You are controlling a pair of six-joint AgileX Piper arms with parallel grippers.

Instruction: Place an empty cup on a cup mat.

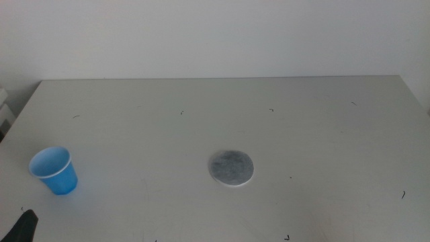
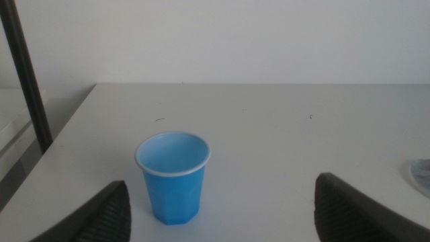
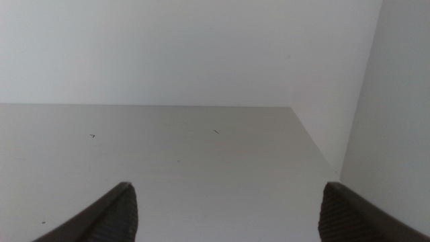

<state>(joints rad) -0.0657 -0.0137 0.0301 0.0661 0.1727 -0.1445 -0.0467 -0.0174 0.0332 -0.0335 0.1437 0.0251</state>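
The blue cup point(image 1: 53, 170) stands upright and empty at the table's left front. It also shows in the left wrist view point(image 2: 173, 176). The grey cup mat point(image 1: 231, 167) lies flat near the table's middle front, apart from the cup; its edge shows in the left wrist view point(image 2: 422, 176). My left gripper point(image 2: 222, 218) is open, low at the front left corner, a short way in front of the cup, with the cup between the lines of its jaws; one dark jaw tip shows in the middle view point(image 1: 24, 227). My right gripper point(image 3: 228, 215) is open and empty, out of the middle view.
The white table point(image 1: 302, 134) ends at a white wall behind. A dark upright post point(image 2: 27, 74) stands beyond the table's left edge. The right wrist view shows the table's far right corner point(image 3: 295, 111) and bare wall.
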